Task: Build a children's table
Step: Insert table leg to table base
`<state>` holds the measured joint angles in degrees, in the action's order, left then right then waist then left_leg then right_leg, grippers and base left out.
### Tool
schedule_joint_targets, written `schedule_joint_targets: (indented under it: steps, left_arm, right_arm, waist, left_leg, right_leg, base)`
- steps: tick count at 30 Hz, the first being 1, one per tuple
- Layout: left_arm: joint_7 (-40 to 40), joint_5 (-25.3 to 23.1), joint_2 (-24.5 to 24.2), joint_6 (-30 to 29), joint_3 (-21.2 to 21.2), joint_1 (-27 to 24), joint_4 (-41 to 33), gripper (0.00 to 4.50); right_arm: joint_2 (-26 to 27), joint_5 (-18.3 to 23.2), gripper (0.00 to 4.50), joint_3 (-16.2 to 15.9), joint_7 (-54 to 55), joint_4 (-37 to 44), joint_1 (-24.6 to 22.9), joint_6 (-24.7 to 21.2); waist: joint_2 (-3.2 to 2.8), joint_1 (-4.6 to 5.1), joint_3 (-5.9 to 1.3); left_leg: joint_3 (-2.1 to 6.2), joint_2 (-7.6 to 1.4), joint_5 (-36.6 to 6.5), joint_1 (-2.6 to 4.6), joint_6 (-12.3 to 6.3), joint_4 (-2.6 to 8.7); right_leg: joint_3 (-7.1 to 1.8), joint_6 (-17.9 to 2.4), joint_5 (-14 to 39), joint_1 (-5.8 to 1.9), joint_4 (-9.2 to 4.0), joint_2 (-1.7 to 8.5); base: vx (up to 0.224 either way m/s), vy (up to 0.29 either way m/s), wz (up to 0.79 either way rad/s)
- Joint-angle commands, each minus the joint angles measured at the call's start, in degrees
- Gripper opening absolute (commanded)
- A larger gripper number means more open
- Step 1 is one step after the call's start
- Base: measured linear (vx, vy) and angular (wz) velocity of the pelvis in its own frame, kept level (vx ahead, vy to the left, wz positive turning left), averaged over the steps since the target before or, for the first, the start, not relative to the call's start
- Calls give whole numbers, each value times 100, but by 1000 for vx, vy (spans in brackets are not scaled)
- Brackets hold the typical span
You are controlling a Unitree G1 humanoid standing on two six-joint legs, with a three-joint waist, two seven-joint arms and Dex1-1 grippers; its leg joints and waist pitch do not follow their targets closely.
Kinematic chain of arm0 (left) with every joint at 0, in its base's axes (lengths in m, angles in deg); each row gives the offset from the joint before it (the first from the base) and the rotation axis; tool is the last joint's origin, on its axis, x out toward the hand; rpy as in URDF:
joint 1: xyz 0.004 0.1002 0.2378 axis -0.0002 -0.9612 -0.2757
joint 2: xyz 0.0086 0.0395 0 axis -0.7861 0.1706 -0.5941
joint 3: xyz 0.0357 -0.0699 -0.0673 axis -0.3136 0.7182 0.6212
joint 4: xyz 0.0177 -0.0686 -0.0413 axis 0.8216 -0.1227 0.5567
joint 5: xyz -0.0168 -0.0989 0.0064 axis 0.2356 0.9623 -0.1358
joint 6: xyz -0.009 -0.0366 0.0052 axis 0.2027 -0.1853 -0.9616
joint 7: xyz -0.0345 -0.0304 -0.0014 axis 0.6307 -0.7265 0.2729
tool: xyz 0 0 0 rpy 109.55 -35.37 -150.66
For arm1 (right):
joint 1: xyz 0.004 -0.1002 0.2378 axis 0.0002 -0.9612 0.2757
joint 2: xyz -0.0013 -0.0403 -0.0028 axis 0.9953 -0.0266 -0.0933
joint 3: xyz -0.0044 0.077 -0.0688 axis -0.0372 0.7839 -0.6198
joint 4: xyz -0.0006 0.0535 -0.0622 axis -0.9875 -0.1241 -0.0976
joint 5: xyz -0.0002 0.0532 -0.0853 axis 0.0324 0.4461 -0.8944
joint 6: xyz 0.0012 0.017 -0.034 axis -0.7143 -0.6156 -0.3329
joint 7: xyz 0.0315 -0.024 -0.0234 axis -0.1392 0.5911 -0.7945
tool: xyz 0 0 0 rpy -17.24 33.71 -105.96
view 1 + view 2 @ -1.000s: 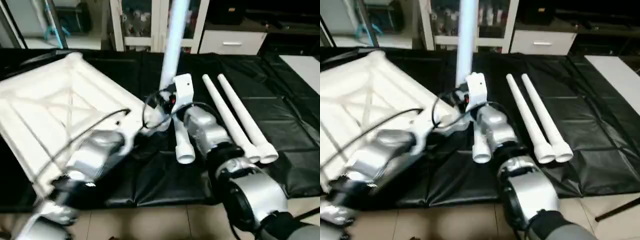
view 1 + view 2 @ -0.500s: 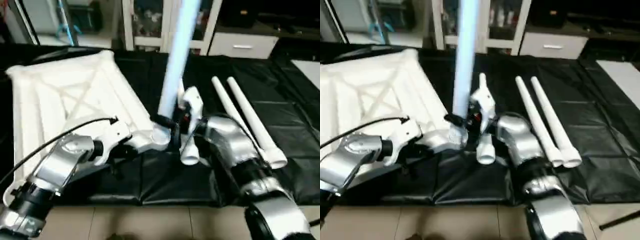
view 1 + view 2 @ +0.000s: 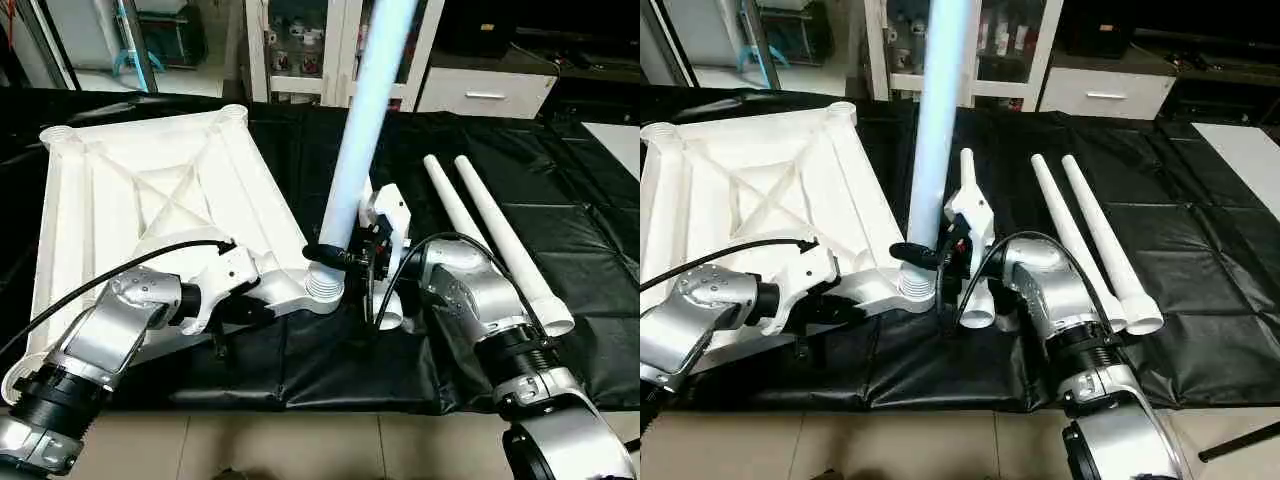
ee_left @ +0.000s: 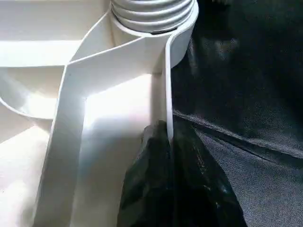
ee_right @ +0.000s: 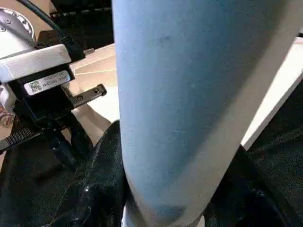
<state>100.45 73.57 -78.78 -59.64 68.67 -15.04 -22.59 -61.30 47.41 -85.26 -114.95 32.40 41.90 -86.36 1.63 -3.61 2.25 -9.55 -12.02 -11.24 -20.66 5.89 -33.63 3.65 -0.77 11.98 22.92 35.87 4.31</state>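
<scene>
Here the white tabletop [image 3: 150, 215] lies ribbed side up on the black-covered bench [image 3: 590, 200], so its round corner sockets face upward to take legs. The left tool [image 4: 163, 156] is pinched nearly shut on the tabletop's thin rim wall just beside the near corner socket [image 3: 323, 290], probably to keep the top from sliding. The right tool [image 3: 335, 257] is closed around the upright leg [image 3: 362, 130] just above that socket, its black fingers [image 5: 102, 189] on either side of the tube, holding the leg straight while its base sits in the socket; whether it is fully seated I cannot tell.

By count: one tabletop and four legs. One leg stands in the right tool, one lies [image 3: 975, 265] just behind that tool, partly hidden, and two lie [image 3: 495, 240] side by side beyond its forearm, well apart from the tabletop.
</scene>
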Motion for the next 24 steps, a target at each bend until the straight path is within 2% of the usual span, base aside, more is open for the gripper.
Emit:
schedule_joint_targets:
  steps: [1,4,14,17,24]
  left_arm:
    - [105,111,16,250,97,288,-194,0]
    - [114,107,7,238,96,244,-243,0]
    - [105,79,14,254,86,202,-275,0]
    - [85,71,38,259,76,206,-269,0]
    - [32,43,89,281,58,199,-262,0]
  right_arm:
    - [-196,-553,182,-355,92,-552,-362,-360]
    - [-194,-584,182,-406,157,-655,-374,-382]
    - [-168,-649,182,-506,199,-866,-377,-361]
    - [-156,-648,182,-517,197,-955,-353,-393]
    - [-52,-716,182,-486,470,-1336,-183,-314]
  waist:
    - [-47,27,-306]
    - [-79,18,-306]
    - [-54,17,-322]
    - [-67,18,-319]
    - [-80,33,-285]
  left_leg:
    - [-35,-108,-678,63,-100,410]
    - [-28,-118,-795,83,-42,421]
    - [-28,-109,-746,79,-46,410]
    - [-25,-114,-816,90,-28,417]
    - [1,-127,-1463,127,158,472]
  right_leg:
    - [-262,-1388,-57,-299,-332,306]
    - [-269,-1341,145,-290,-346,319]
    - [-269,-1352,14,-300,-329,311]
    - [-266,-1343,85,-291,-336,312]
    - [-272,-1232,809,-264,-411,320]
  base:
    - [0,0,0]
    - [0,0,0]
    - [0,0,0]
    - [0,0,0]
    - [0,0,0]
